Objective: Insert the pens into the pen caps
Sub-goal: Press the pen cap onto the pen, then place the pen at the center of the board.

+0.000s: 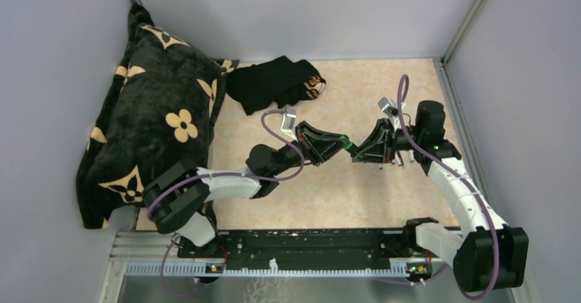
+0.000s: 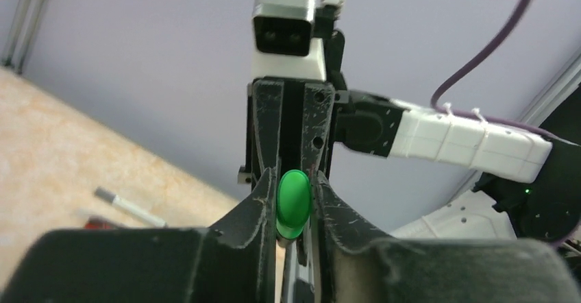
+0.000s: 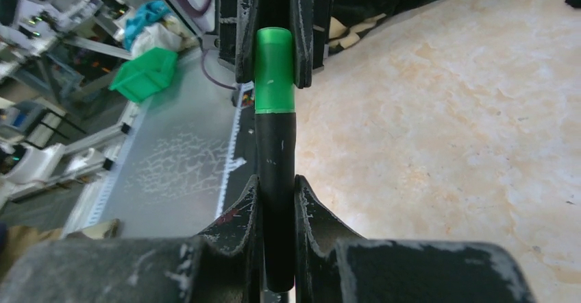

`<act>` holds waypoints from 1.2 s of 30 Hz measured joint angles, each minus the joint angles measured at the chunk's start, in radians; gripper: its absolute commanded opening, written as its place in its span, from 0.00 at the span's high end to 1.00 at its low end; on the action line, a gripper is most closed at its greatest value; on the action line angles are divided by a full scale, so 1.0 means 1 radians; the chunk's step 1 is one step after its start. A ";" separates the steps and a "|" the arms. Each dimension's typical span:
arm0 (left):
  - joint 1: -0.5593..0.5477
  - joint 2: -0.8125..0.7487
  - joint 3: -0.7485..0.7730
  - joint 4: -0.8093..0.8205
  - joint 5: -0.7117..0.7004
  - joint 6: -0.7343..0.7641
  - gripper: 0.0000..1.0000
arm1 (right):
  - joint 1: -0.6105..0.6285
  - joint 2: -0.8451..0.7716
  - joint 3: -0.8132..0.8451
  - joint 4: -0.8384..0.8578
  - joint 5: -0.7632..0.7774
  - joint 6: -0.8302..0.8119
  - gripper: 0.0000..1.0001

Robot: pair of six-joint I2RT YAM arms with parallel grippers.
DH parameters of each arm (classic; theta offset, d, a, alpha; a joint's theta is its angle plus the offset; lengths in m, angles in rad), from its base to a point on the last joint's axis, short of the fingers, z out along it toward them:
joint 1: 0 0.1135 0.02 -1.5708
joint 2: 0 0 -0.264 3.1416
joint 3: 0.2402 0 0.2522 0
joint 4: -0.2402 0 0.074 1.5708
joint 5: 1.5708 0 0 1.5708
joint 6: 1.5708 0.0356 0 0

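At the bottom edge of the overhead view, the black mounting rail [image 1: 301,243] carries both arm bases. Above it, over the beige table [image 1: 342,200], the arms meet tip to tip at mid-frame. The left gripper [image 1: 340,140] comes in from the left and the right gripper [image 1: 357,149] from the right. The green cap [image 1: 347,144] shows as a small bright spot between them. A black cushion [image 1: 157,125] with beige flowers fills the left side, and a black cloth [image 1: 274,83] lies at upper centre.

In the left wrist view, the left gripper's fingers [image 2: 264,200] rise from bottom centre, clamped on the green cap, which is seen end-on as an oval. Directly behind it the right gripper faces the camera. At lower left a white pen [image 2: 130,209] lies on the table, well apart from the arms.

In the right wrist view, the right gripper's fingers [image 3: 240,214] at bottom centre are closed tight on the black marker [image 3: 276,152], which runs straight up the frame. Its upper end sits in the green cap, green edge meeting black barrel. The cap is pinched between the left gripper's fingers at top centre. A green bin [image 3: 147,73] stands at upper left, beyond the table edge.
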 measured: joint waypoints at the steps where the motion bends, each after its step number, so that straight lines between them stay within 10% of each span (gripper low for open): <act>1: 0.000 -0.019 -0.019 -0.020 -0.004 -0.011 0.50 | 0.007 -0.010 0.000 -0.076 0.024 -0.074 1.00; 7: -0.064 -0.215 -0.093 -0.470 0.023 0.009 0.08 | 0.038 -0.115 0.015 -0.416 0.287 -0.561 1.00; 20: -0.045 -0.581 -0.105 -0.938 -0.179 0.259 0.07 | 0.031 -0.142 -0.164 -0.501 0.885 -0.694 0.96; 32: -0.045 -0.671 -0.269 -0.970 -0.179 0.237 0.07 | 0.031 0.152 -0.127 -0.407 1.035 -0.557 0.85; 36: -0.045 -0.695 -0.277 -0.970 -0.180 0.220 0.05 | 0.031 0.241 -0.077 -0.394 1.047 -0.531 0.67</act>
